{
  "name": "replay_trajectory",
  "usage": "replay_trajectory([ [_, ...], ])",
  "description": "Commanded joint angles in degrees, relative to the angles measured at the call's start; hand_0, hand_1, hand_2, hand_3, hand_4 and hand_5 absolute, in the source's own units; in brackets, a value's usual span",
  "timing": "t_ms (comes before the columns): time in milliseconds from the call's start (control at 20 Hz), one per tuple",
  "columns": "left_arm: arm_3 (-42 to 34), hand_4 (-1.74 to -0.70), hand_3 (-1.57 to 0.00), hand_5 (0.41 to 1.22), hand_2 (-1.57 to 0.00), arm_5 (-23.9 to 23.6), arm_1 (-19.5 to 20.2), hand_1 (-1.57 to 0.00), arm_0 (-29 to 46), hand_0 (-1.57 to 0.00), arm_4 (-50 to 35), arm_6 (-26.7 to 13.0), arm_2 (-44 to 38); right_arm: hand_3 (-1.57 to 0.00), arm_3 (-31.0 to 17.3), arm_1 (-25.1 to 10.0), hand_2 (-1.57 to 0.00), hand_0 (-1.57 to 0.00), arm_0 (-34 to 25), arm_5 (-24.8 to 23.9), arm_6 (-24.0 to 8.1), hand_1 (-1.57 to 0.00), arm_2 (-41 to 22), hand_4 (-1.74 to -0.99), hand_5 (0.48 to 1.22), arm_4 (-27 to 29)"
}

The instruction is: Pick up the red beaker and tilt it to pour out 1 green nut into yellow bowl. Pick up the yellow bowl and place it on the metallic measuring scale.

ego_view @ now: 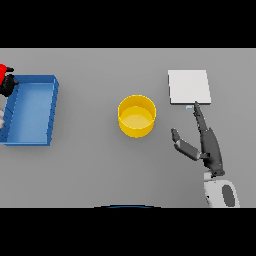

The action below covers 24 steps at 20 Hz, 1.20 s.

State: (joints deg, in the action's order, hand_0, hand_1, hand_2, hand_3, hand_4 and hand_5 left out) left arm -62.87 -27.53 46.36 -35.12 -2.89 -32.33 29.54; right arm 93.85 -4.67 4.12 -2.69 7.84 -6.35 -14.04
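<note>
- The yellow bowl (136,116) stands upright near the middle of the grey table (90,170), well apart from everything else on it.
- The bowl's inside shows only its yellow floor; no nut can be made out in it.
- The metallic measuring scale (189,87), a pale square plate, lies flat toward the table's far right part, to the right of the bowl and a little farther back, with a clear gap between them.
- A small light mark sits at the scale's near edge, too small to tell what it is.
- The right hand (210,146) comes in from the table's near right side, its white forearm showing at the lower edge.
- Its fingers are straight and pressed close together, pointing away toward the scale; the fingertips (196,106) reach the scale's near edge, and whether they touch it cannot be told.
- The thumb is spread out to the left, toward the bowl, and holds nothing.
- A blue tray (52,107) lies along the table's left edge, its walls upright and its floor bare where it shows.
- The red beaker (4,73) shows only as a red patch at the far left edge, just beyond the tray's far left corner.
- A dark shape, apparently the left hand (8,85), lies against the beaker; how its fingers are set cannot be told, since the edge cuts them off.
</note>
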Motion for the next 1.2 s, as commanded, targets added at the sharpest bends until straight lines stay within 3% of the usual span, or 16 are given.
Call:
replay_trajectory([
  [0,0.1,-1.74,-1.53,1.166,-1.57,-0.5,-0.5,-1.57,0.3,-1.57,0.0,-0.5,0.8,0.0,0.3,0.1,0.0,0.0,0.2,0.0,-0.1,0.0,-0.1,-1.214,0.666,-0.1],
  [150,-1.0,-1.74,-1.55,0.967,-1.57,-1.3,0.4,-1.57,1.0,-1.57,-0.3,-2.1,2.8,0.0,0.9,0.7,0.0,0.0,0.9,-0.2,0.5,0.0,-0.9,-1.205,0.664,-0.7],
  [200,-1.4,-1.67,-1.55,0.908,-1.57,-0.7,0.7,-1.57,1.1,-1.57,-0.3,-2.4,4.0,0.0,0.7,1.0,0.0,0.0,1.0,-0.6,1.0,0.0,-1.1,-1.202,0.667,-1.0],
  [250,-1.8,-1.53,-1.5,0.865,-1.57,1.0,1.3,-1.57,1.4,-1.57,-1.3,-2.2,4.6,0.0,0.9,0.6,0.0,0.0,0.8,-0.7,0.3,0.0,-0.6,-1.197,0.664,-0.9],
  [300,-3.6,-1.37,-1.36,0.83,-1.43,3.3,2.5,-1.45,2.3,-1.56,-2.3,-2.0,4.7,0.0,0.7,0.9,0.0,0.0,1.0,-0.6,0.2,0.0,-0.7,-1.192,0.663,-0.6],
  [350,-4.8,-1.23,-1.13,0.803,-1.19,6.0,3.3,-1.18,2.6,-1.46,-4.0,-2.2,4.8,0.0,0.2,0.8,0.0,0.0,0.2,-0.7,-0.5,0.0,-0.2,-1.188,0.663,-0.1],
  [400,-5.8,-1.12,-0.9,0.778,-0.96,8.3,3.9,-0.94,3.1,-1.17,-5.5,-2.6,5.0,0.0,0.8,0.3,0.0,0.0,0.5,-0.5,0.5,0.0,-0.2,-1.187,0.664,-0.3],
  [550,-7.0,-0.92,-0.46,0.723,-0.49,13.6,5.7,-0.48,2.8,-0.6,-7.7,-2.6,5.4,0.0,0.9,0.6,0.0,0.0,1.4,-0.8,0.2,0.0,-0.9,-1.182,0.667,-1.3],
  [650,-7.1,-0.85,-0.3,0.698,-0.31,15.1,5.8,-0.31,2.4,-0.38,-8.7,-2.4,5.3,0.0,1.3,0.2,0.0,0.0,1.6,-0.4,0.0,0.0,-0.6,-1.187,0.667,-0.7],
  [800,-5.8,-0.8,-0.15,0.679,-0.16,15.6,5.1,-0.16,1.7,-0.19,-9.0,-1.4,5.0,0.0,1.5,0.9,0.0,0.0,1.1,-0.7,-1.2,0.0,-1.1,-1.188,0.668,-1.2],
  [1050,-6.0,-0.79,-0.05,0.674,-0.05,13.6,4.6,-0.05,1.5,-0.06,-9.8,1.9,3.3,0.0,1.9,0.1,0.0,0.0,1.2,-1.9,-2.2,0.0,-2.1,-1.203,0.66,-4.5],
  [1150,-5.8,-0.78,-0.03,0.674,-0.03,13.2,4.9,-0.03,2.3,-0.04,-9.6,3.5,3.1,0.0,1.4,-0.4,0.0,0.0,0.1,-0.1,-2.4,0.0,-3.3,-1.175,0.677,-5.0],
])
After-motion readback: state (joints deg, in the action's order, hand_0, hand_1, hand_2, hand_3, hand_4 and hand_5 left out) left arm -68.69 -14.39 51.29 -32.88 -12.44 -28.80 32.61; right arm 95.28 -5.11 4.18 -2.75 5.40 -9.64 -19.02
